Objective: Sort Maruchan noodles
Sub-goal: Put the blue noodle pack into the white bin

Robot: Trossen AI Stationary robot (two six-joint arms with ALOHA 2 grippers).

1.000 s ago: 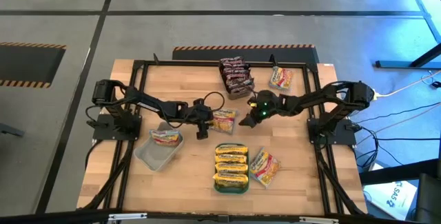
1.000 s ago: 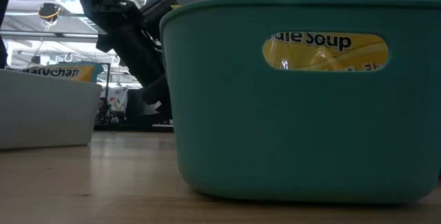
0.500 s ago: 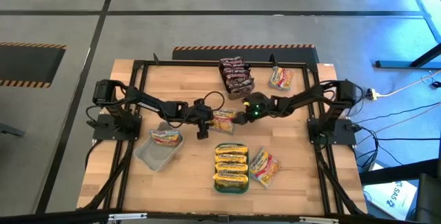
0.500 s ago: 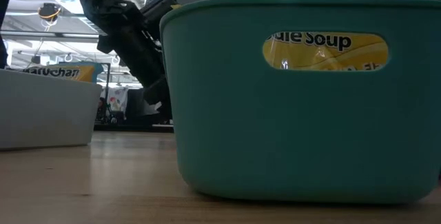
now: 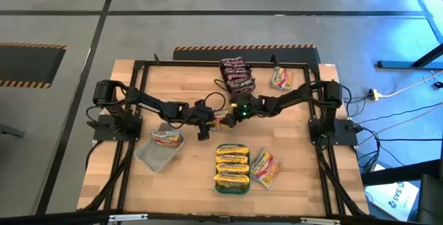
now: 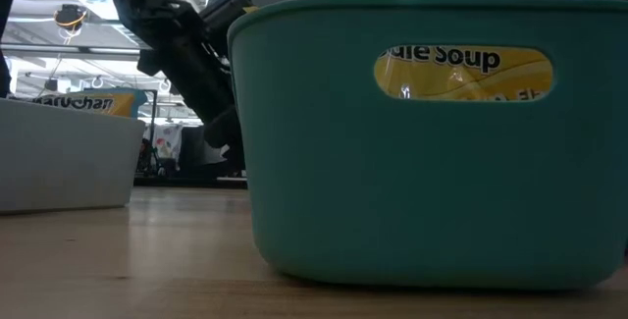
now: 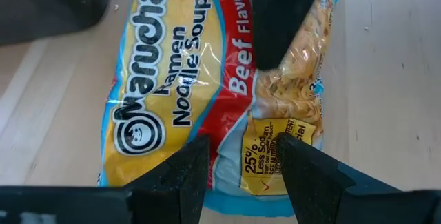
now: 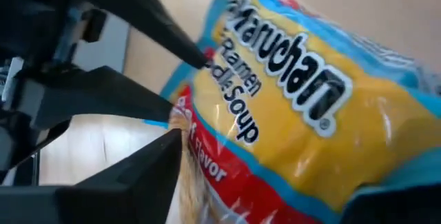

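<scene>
A yellow Maruchan packet (image 5: 223,120) with a red band sits at the table's middle, between my two grippers. My left gripper (image 5: 208,119) is part open over its left end. My right gripper (image 5: 232,115) has come in from the right and is open, with one finger (image 7: 282,17) over the packet's right end and the packet (image 8: 296,114) filling the space between its fingers. A pile of dark packets (image 5: 235,75) lies at the far edge. Yellow packets fill the teal tray (image 5: 216,183). My left gripper stands over the packet's short end (image 7: 238,182) with its two fingers apart, slanting down from the table's left. The packet stretches away from the fingers toward my right gripper, printed face up. My right gripper: I cannot tell whether its open fingers touch the packet.
A grey tray (image 5: 149,157) at the near left holds one packet (image 5: 166,138). One loose packet (image 5: 266,167) lies right of the teal tray, and another (image 5: 282,78) lies at the far right. The teal tray's wall (image 6: 432,191) fills the low view.
My right gripper has moved toward the table's left, up to the packet that my left gripper stands over. Its fingers now stand about the packet's right end.
</scene>
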